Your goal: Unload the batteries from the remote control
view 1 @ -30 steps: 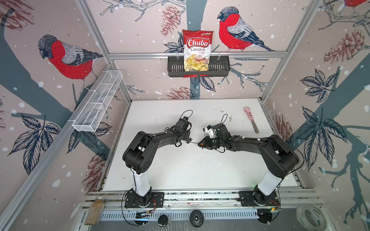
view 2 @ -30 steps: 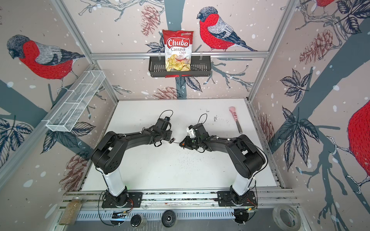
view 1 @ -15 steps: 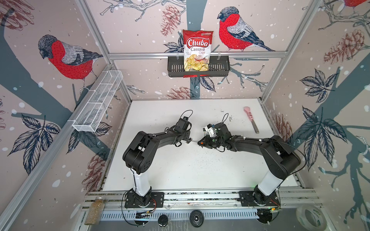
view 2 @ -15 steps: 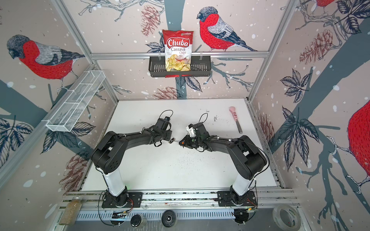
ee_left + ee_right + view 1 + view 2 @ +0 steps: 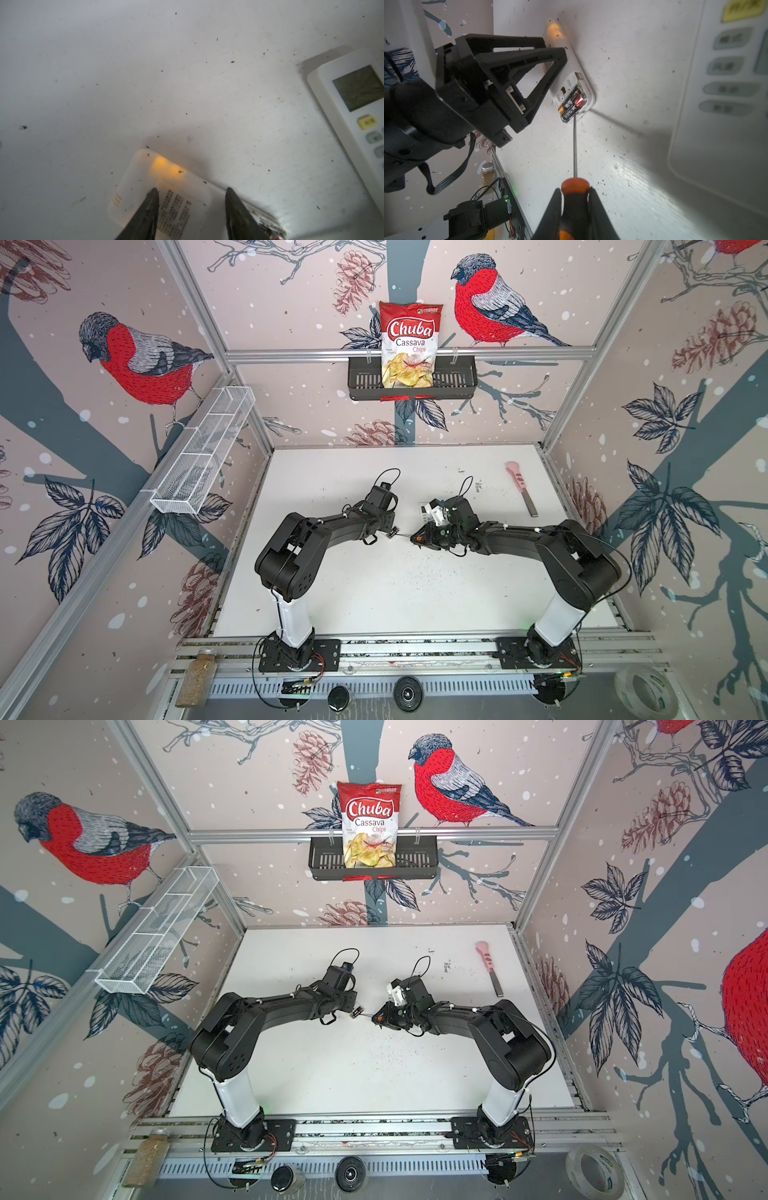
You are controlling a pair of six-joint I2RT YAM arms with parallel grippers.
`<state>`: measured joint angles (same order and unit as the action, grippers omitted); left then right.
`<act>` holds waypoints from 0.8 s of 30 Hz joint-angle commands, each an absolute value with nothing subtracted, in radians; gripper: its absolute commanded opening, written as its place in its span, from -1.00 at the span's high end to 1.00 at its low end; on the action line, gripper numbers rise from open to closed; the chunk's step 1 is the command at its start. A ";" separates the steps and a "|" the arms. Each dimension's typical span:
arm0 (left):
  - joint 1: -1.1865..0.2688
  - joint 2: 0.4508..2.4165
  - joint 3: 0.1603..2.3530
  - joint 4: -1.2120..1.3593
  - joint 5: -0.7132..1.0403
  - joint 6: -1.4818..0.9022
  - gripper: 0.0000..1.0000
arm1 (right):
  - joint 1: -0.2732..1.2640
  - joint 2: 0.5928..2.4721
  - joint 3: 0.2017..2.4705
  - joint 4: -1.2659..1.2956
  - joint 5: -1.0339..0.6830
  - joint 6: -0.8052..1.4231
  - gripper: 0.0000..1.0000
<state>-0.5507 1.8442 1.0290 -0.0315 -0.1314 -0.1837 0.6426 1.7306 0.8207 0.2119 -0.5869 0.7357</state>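
Gripping screwdriver (image 5: 575, 209) in right end effector (image 5: 575, 190), tip on battery (image 5: 572, 105), left end effector (image 5: 191, 189) part-open over remote (image 5: 135, 176).

Bird-print walls (image 5: 291, 302), aluminium frame (image 5: 291, 352), white speckled tabletop (image 5: 374, 593), black wall basket (image 5: 457, 377), wire shelf (image 5: 199, 460).

Around remote (image 5: 572, 71): left gripper (image 5: 191, 189) blocks 9 o'clock, screwdriver (image 5: 574, 145) 3, second remote (image 5: 353, 116) 2; bare table (image 5: 395, 593) at 6.
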 commanded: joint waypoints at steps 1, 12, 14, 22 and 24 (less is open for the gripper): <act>-0.549 1.856 1.023 -0.150 -0.093 -0.186 -0.01 | 0.643 1.732 0.828 0.232 -0.597 0.727 0.96; -0.549 1.854 1.025 -0.152 -0.088 -0.184 0.00 | 0.639 1.750 0.840 0.256 -0.600 0.738 0.96; -0.549 1.853 1.025 -0.152 -0.086 -0.184 0.00 | 0.639 1.757 0.840 0.263 -0.602 0.742 0.96; -0.549 1.856 1.017 -0.146 -0.080 -0.187 0.00 | 0.641 1.768 0.841 0.283 -0.604 0.746 0.96; -0.549 1.858 1.017 -0.144 -0.081 -0.187 0.00 | 0.640 1.763 0.838 0.289 -0.600 0.746 0.96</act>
